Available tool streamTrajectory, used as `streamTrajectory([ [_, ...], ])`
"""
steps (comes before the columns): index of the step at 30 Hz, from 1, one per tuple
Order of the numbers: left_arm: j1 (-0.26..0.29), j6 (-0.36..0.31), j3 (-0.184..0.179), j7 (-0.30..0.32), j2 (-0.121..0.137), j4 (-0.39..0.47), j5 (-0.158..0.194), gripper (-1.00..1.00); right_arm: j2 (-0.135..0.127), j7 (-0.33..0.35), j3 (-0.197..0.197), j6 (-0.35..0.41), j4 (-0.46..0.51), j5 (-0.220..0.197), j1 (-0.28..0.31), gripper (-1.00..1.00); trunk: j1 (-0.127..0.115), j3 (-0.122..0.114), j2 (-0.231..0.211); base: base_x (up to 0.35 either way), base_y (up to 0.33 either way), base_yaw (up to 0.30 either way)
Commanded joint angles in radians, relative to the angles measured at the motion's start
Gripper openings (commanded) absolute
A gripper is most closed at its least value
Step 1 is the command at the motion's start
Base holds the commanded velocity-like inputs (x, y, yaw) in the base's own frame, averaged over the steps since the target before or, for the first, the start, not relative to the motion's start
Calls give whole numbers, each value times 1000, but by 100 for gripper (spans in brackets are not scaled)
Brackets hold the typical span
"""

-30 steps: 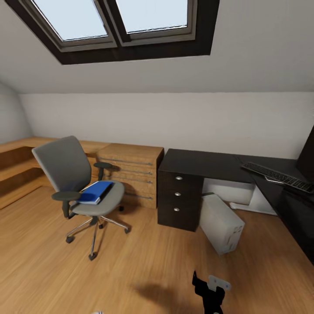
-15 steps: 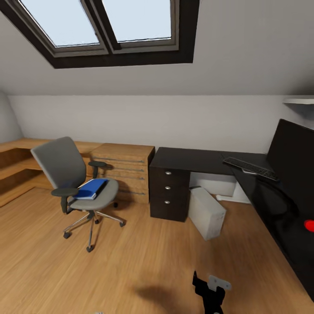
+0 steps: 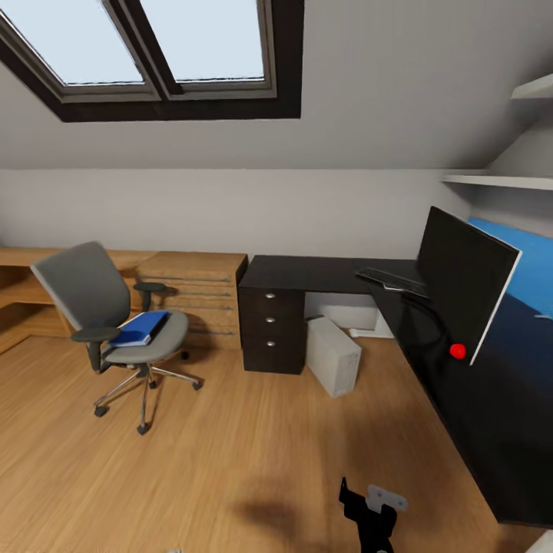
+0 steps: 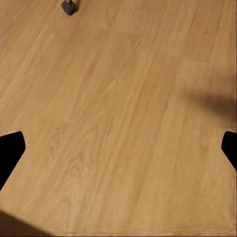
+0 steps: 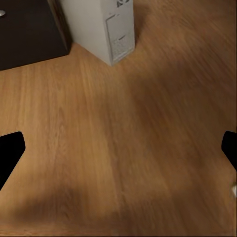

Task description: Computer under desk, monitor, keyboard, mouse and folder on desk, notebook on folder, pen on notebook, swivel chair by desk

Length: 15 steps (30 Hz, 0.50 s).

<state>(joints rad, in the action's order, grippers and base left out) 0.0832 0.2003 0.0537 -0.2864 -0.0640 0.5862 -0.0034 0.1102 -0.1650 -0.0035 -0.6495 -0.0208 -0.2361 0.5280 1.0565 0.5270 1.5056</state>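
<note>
The grey swivel chair [image 3: 100,307] stands on the floor at the left, apart from the desk, with the blue folder [image 3: 138,328] lying on its seat. The black L-shaped desk [image 3: 315,273] runs along the back wall and down the right side. On it stand the monitor [image 3: 461,284] and, beyond it near the corner, the keyboard [image 3: 392,279]. The light-grey computer [image 3: 333,355] [image 5: 111,29] stands tilted on the floor by the drawers. My left gripper [image 4: 118,148] and right gripper [image 5: 118,148] both hang open over bare floor. I cannot make out the mouse, notebook or pen.
A wooden chest [image 3: 192,296] stands between chair and desk, with low wooden shelves [image 3: 15,292] beyond at far left. Wall shelves [image 3: 499,180] hang above the desk's right wing. A chair caster [image 4: 69,6] shows at the top of my left wrist view. Part of my right arm [image 3: 372,514] shows low.
The head view has swung to the right, bringing the whole monitor and the desk's right wing into sight. Chair, folder and computer have not moved on the floor.
</note>
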Motion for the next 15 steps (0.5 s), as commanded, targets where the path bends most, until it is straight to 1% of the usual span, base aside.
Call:
streamTrajectory([
  [1,0,3,3,0,-3,0,-1,100,0,-2,0,-4,-2,0,1,100,-5,-1,-7,-335,-164,-48],
  [6,1,2,2,-1,-25,0,-4,100,-1,-2,0,-4,-2,0,1,100,-24,-12,-42,-327,-188,-22],
  [8,1,2,2,-7,-30,0,-4,100,-1,-1,0,-4,-2,0,1,100,-31,-17,-56,-306,-219,-7],
  [15,1,2,0,-38,-34,0,-6,100,-4,-1,0,-4,-2,7,1,100,-58,-38,-105,-291,-238,-2],
])
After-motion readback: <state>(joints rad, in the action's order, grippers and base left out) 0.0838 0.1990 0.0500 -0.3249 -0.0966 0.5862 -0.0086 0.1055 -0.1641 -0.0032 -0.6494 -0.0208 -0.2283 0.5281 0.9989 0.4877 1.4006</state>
